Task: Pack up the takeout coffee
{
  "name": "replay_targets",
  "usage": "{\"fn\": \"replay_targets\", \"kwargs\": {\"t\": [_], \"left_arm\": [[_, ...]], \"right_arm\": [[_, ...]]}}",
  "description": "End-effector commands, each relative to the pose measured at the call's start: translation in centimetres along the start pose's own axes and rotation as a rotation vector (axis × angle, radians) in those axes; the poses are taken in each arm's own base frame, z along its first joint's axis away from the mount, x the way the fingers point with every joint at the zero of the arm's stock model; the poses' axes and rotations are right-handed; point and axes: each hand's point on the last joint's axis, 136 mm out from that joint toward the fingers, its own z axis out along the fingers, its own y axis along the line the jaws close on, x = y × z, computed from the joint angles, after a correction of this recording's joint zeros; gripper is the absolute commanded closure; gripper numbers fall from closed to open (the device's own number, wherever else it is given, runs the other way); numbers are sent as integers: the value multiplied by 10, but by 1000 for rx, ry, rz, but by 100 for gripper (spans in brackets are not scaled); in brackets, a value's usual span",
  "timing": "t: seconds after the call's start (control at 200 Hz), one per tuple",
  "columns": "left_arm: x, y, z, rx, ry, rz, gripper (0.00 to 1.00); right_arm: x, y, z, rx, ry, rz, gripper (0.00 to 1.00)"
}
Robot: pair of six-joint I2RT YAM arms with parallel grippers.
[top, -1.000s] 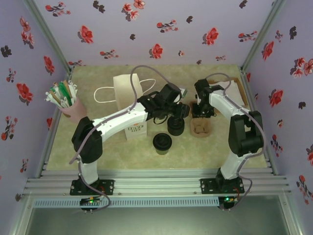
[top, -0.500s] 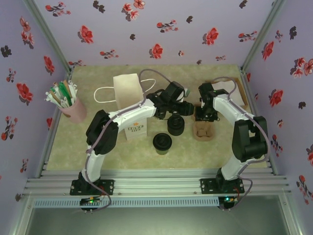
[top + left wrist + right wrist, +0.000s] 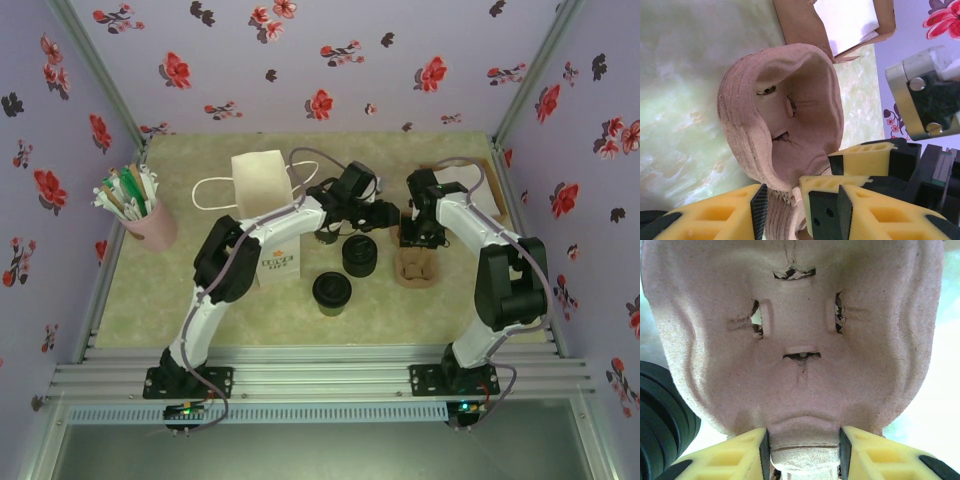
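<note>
The takeout coffee, a small dark cup with a black lid, stands upright in the middle of the table, apart from both grippers. A stack of brown pulp cup carriers lies to its right. My right gripper is shut on the carriers' middle tab. My left gripper reaches in from the left. It is open, with its jaws either side of the carrier stack's near rim and one right finger. The tall white paper bag stands at the back left.
A stack of black lids sits just left of the carriers, under my left wrist. A pink cup of straws stands at the far left. A cardboard box with white napkins lies at the back right.
My left arm has stretched to the right, bringing its gripper from above the lids up to the carrier stack. The right gripper kept its hold and shifted slightly right.
</note>
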Motion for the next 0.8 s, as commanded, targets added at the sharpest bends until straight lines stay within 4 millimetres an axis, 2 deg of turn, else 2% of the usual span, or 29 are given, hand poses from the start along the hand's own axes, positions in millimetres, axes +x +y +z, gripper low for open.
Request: {"fn": "replay_targets", "kwargs": {"t": [0.0, 0.44, 0.795], "left_arm": [[-7, -10, 5, 46, -1, -26, 55], [-8, 1, 19, 39, 2, -81, 56], [-11, 9, 24, 16, -4, -109, 56]], "right_arm": [[12, -4, 4, 6, 38, 21, 60], [12, -3, 3, -1, 36, 22, 60], [12, -1, -2, -23, 7, 31, 60]]}}
